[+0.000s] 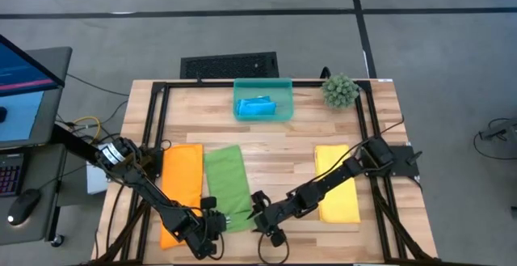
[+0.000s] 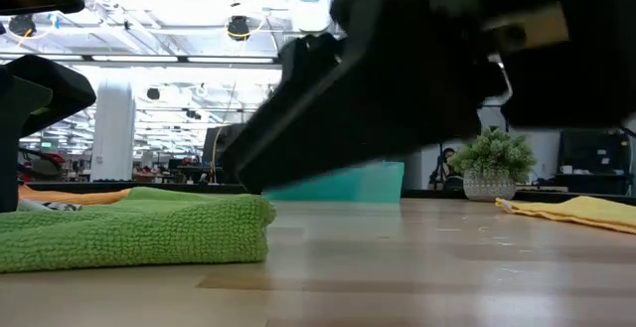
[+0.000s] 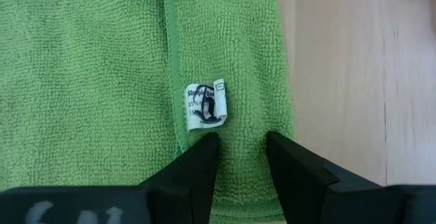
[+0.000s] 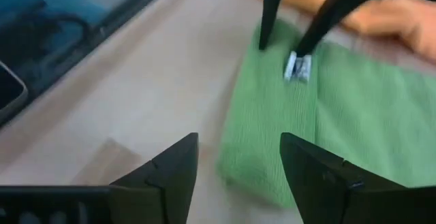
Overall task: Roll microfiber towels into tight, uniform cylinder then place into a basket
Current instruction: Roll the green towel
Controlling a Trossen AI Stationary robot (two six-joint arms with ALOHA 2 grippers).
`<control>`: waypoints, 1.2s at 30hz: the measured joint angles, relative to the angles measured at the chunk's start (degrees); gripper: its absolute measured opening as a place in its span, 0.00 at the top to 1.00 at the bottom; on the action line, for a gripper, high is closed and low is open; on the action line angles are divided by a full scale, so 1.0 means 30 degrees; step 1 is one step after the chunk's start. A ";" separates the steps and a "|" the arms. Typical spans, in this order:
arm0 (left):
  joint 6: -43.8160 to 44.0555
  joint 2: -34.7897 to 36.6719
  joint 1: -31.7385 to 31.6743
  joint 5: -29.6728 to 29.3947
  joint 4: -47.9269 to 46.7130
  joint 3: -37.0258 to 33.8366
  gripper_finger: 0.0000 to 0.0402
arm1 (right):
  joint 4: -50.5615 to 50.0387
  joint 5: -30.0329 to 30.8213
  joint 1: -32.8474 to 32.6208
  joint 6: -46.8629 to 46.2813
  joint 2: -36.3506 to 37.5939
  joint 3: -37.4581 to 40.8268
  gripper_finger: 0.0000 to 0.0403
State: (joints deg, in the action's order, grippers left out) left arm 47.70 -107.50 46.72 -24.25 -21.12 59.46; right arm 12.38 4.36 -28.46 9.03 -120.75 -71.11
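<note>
The green towel (image 1: pixel 226 183) lies flat on the table, with a white label (image 3: pixel 206 106) near its near left corner. My left gripper (image 3: pixel 243 157) stands on the near left corner from above. My right gripper (image 4: pixel 238 159) hovers open just right of the near right corner (image 4: pixel 248 163), with nothing between its fingers. An orange towel (image 1: pixel 182 177) lies left of the green one and a yellow towel (image 1: pixel 338 185) lies at the right. The teal basket (image 1: pixel 262 81) at the far edge holds a blue towel (image 1: pixel 257 107). My left gripper has a narrow strip of the green towel's near left corner (image 3: pixel 242 142) between its two fingers, just beside the label. The fingers (image 4: pixel 267 26) slant down from the near left. The towel stays flat and slack on the table; one layer or several, I cannot tell.
A spiky green plant ball (image 1: pixel 340 90) stands at the far right corner beside the basket. Bare wood lies between the green and yellow towels. A black frame (image 1: pixel 153 128) runs around the table's edges, and a desk with a monitor (image 1: pixel 24 80) stands to the left.
</note>
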 joint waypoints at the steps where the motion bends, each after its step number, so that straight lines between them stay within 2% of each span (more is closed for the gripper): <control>1: 0.0007 -0.0001 0.0000 -0.0004 0.0006 0.0000 0.69 | 0.0329 0.0000 -0.0011 -0.0008 -0.0074 -0.0106 0.43; 14: 0.0000 0.0000 -0.0029 -0.0070 0.0022 0.0000 0.69 | 0.0679 -0.0574 0.0539 -0.1085 -0.1690 -0.0278 0.44; 20: -0.0007 0.0000 -0.0029 -0.0069 0.0014 0.0000 0.69 | 0.0263 -0.0456 0.1014 -0.3118 -0.1704 -0.0313 0.46; 24: -0.0138 0.0000 -0.0037 -0.0073 0.0014 0.0000 0.69 | 0.0168 -0.0372 0.1307 -0.3900 -0.1697 -0.0313 0.57; 31: -0.0124 0.0000 0.0036 -0.0073 0.0007 0.0000 0.69 | 0.0103 -0.0401 0.1201 -0.4133 -0.1690 -0.0313 0.86; 33: -0.0119 0.0000 0.0096 -0.0086 0.0003 0.0000 0.69 | 0.0112 -0.1113 0.1154 -0.4092 -0.1675 -0.0313 0.94; 36: -0.0092 0.0000 0.0216 -0.0170 -0.0008 0.0000 0.69 | 0.0269 -0.2203 0.1162 -0.4623 -0.1675 -0.0313 0.97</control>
State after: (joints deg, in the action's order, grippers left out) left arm 47.43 -107.50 47.37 -24.76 -21.15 59.46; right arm 13.19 -2.25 -24.97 -4.84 -125.78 -72.05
